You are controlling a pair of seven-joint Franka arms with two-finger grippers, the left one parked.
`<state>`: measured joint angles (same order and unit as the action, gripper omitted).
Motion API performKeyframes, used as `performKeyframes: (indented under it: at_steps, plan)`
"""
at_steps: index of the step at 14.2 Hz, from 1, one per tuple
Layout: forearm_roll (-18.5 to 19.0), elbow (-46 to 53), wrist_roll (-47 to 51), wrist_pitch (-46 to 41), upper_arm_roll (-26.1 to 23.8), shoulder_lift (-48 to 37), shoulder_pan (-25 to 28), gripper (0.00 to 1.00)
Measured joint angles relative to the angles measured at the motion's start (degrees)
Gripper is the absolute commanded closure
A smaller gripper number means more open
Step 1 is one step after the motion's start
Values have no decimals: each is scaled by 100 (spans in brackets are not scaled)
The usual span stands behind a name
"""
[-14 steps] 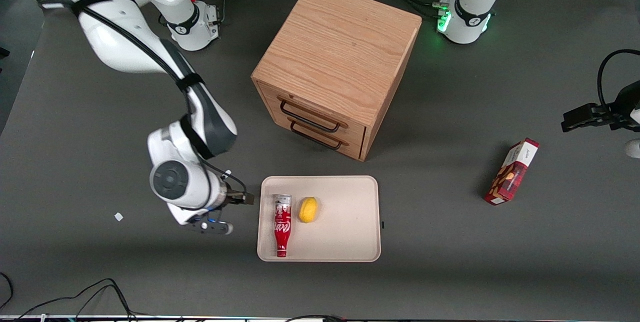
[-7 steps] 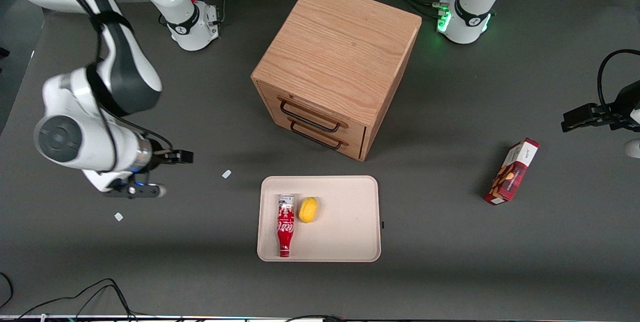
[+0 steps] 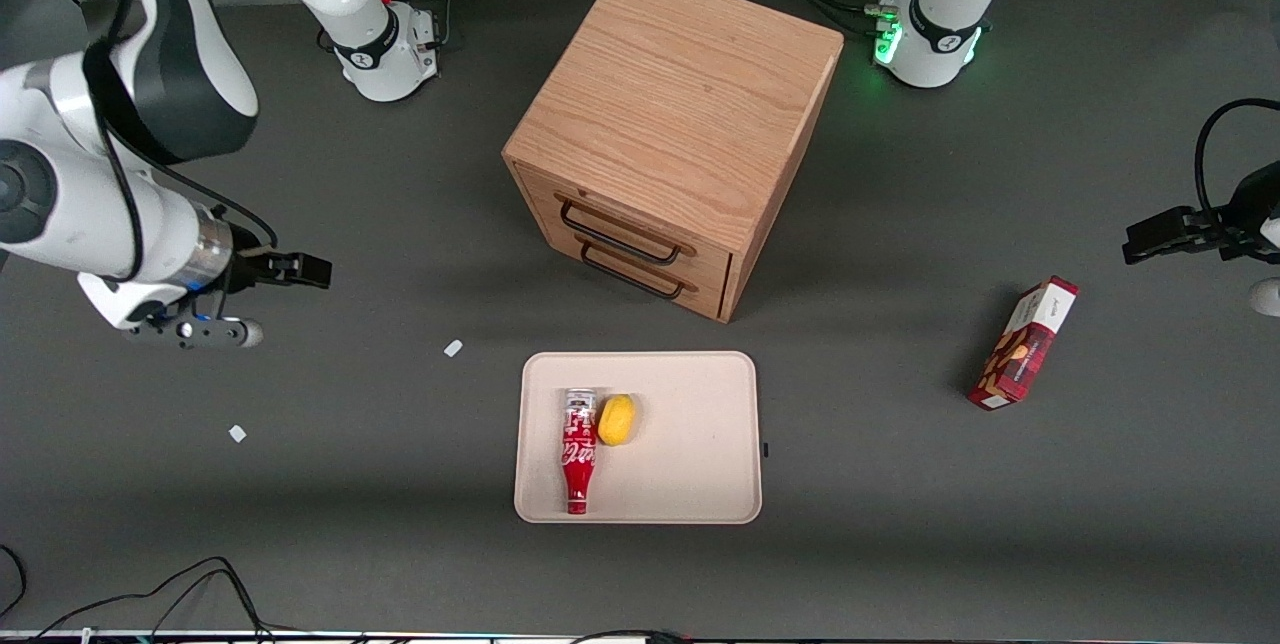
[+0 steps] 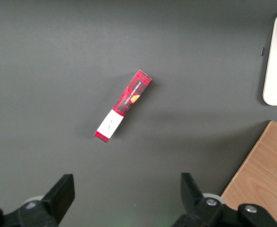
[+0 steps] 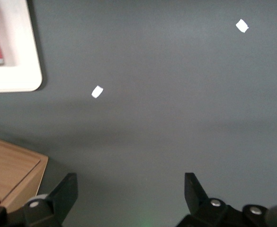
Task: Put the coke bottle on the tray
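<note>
Coke bottle [image 3: 579, 451] lying on tray [image 3: 700, 484], now touching lemon [image 3: 616, 419]; gripper [image 3: 300, 270], fingers spread and empty, withdrawn farther toward working arm's end.

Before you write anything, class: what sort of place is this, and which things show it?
Probably a robotics lab tabletop: a robot arm whose open gripper hangs above a dark mat, staged props like the coke bottle lying on the tray, and loose cables.

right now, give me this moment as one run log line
coke bottle: lying on tray, touching lemon | gripper: open, holding nothing, above bare table toward working arm's end | placement: looks done
</note>
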<state>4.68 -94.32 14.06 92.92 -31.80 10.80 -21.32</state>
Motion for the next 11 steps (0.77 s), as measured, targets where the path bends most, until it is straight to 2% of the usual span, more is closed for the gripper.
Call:
performKeyframes:
  at_steps: [2, 4, 11]
  plan:
    - [-179, -36, -376, -219, -24, -291, -233, 0]
    - [-230, -79, -510, -307, 203, -478, -106, 0]
    - [-386, -106, -804, -490, 2658, -898, 2110, 0]
